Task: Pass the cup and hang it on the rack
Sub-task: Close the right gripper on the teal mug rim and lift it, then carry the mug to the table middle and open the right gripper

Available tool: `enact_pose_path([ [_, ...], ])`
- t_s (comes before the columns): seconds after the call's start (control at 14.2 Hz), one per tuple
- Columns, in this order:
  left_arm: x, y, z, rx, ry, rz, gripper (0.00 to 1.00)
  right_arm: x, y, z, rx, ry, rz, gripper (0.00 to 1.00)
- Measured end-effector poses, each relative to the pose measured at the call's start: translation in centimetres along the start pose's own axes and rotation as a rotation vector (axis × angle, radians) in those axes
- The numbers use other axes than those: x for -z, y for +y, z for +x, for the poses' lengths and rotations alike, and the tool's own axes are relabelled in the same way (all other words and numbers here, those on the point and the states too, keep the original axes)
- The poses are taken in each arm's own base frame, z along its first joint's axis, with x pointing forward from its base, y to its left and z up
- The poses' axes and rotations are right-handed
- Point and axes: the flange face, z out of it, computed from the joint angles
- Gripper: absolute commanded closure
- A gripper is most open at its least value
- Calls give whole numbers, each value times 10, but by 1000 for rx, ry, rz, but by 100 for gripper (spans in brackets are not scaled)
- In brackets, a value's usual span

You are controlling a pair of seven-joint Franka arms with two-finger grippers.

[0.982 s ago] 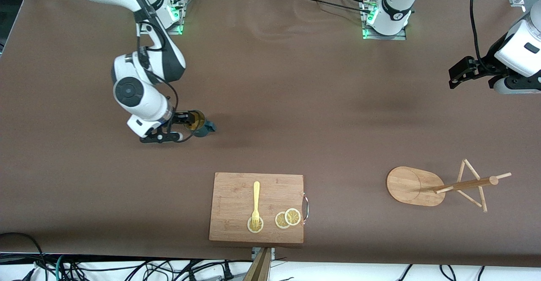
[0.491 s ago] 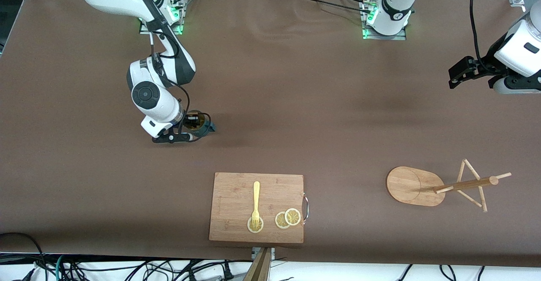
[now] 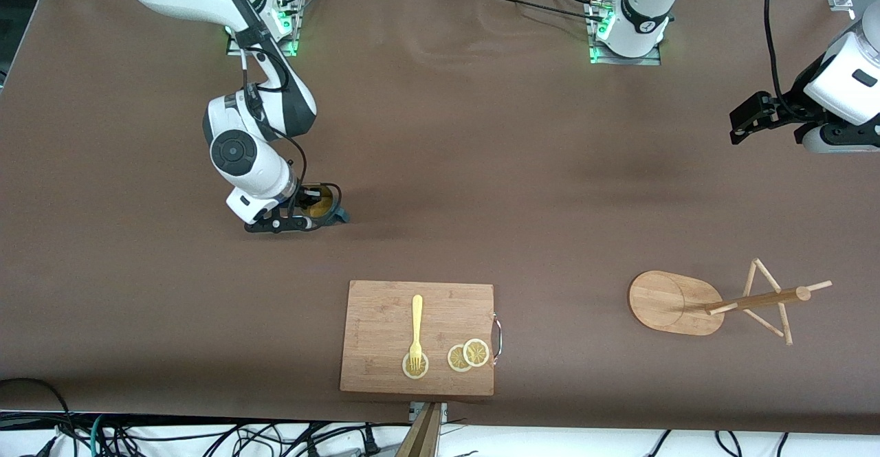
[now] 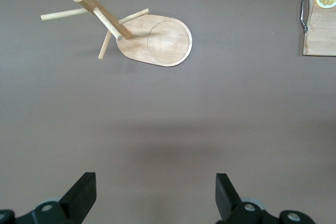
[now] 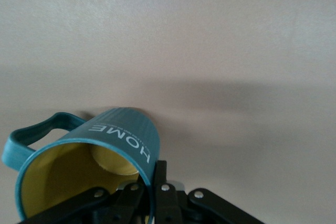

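Nearest the front camera: cutting board (image 3: 417, 337) with a yellow fork (image 3: 416, 330) and lemon slices (image 3: 468, 354) on it. Level with it, toward the left arm's end of the desk (image 3: 522, 189), the rack (image 3: 715, 300) stands on its oval base, pegs bare.

Farther from the camera than the board, toward the right arm's end: the cup (image 3: 322, 203), with the right gripper (image 3: 302, 214) on it. In the right wrist view the cup (image 5: 84, 165) looks tilted toward that camera, one finger (image 5: 160, 190) outside the wall and the other apparently inside, so the gripper is clamped on the rim wall. Can't tell whether the cup base touches the desk.

Step in hand, as I read it: secure and lift for the pass.
- Rim pinch on a ribbed wall is a thin hold; lift straight up and slowly, watch for swing about the fingers.
- Keep the handle (image 5: 32, 136) free and pointing away from the fingers; the left arm needs a grasp that leaves it open for a peg.
- Carry toward mid-desk, which is bare brown mat with no obstacles between the arms.

Left gripper (image 3: 746, 119) waits high over the bare mat toward the left arm's end, fingers (image 4: 79, 196) wide apart, holding nothing. Arm bases and cabling are farthest from the camera.
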Motion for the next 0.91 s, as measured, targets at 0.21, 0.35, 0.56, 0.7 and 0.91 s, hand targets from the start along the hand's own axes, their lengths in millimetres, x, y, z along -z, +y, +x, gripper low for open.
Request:
enact_pose_path([
  [0.21,0,0,0,0,0,0,0,41,-17,7,-35,-22,26,100],
  [0.35,0,0,0,0,0,0,0,75,-63,8,-76,7,64,100],
  [0.56,0,0,0,1,0,0,0,92,-162,-2,-135,44,100,100],
  [0.7,0,0,0,1,0,0,0,80,-227,-4,-170,57,124,90],
  [0.91,2,-1,0,2,5,0,0,44,-312,-13,-181,80,168,89],
])
